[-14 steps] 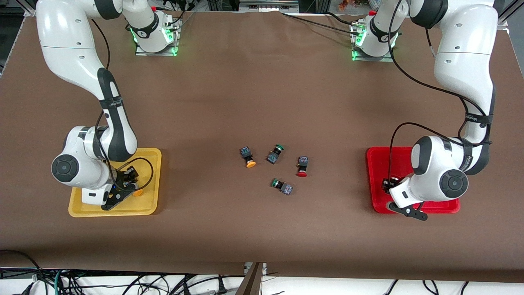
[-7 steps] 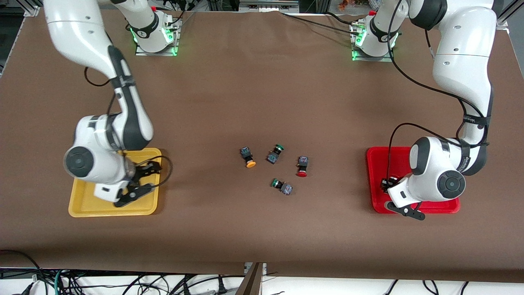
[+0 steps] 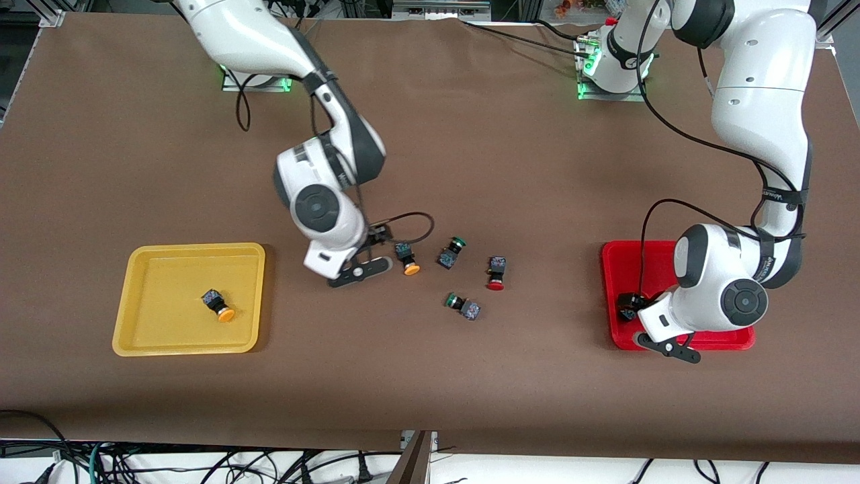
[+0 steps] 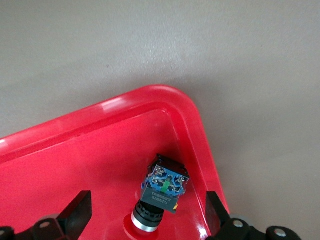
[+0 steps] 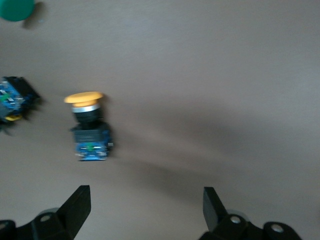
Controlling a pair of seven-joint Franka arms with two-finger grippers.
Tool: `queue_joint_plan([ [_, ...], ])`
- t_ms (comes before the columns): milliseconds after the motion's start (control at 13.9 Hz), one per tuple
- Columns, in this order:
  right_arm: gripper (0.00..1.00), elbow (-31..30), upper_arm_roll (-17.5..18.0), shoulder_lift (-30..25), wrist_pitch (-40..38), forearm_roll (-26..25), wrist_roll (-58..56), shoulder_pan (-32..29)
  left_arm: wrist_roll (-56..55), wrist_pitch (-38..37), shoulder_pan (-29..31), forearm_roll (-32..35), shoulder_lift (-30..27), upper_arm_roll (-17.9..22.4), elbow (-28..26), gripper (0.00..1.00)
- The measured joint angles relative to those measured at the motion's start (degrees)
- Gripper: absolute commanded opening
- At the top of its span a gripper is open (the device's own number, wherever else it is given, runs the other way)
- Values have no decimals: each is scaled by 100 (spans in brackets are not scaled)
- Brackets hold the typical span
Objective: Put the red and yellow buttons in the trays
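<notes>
My right gripper is open and empty, low over the table beside a yellow button, which lies a little ahead of its fingers in the right wrist view. A second yellow button lies in the yellow tray. My left gripper is open over the corner of the red tray nearest the table's middle. A red button lies in that tray between the open fingers, untouched. Another red button lies on the table's middle.
Two green-capped buttons lie among the loose ones at the table's middle. One shows as a green cap at the edge of the right wrist view, with a dark switch body near it.
My right arm has left the yellow tray, with a yellow button lying in it, and swung to the table's middle beside the loose yellow button. The left arm has hardly moved.
</notes>
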Motion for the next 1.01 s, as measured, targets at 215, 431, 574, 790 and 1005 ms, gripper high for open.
queue_joint_plan([
  [215,99,-72,3,219,423,0,392,367,-458,-145,-20,0,-85,-68,13,100],
  [431,99,-186,2,374,852,0,546,482,-654,-197,-62,0,-110,-124,12,100],
  [574,99,-205,2,483,1130,0,556,507,-679,-213,-72,0,-111,-129,10,100],
  [790,99,-206,2,663,1475,0,557,525,-1002,-224,-100,0,-110,-175,0,100],
  [1005,89,-207,2,791,1754,0,627,593,-1973,-227,-380,0,-111,-236,0,100],
])
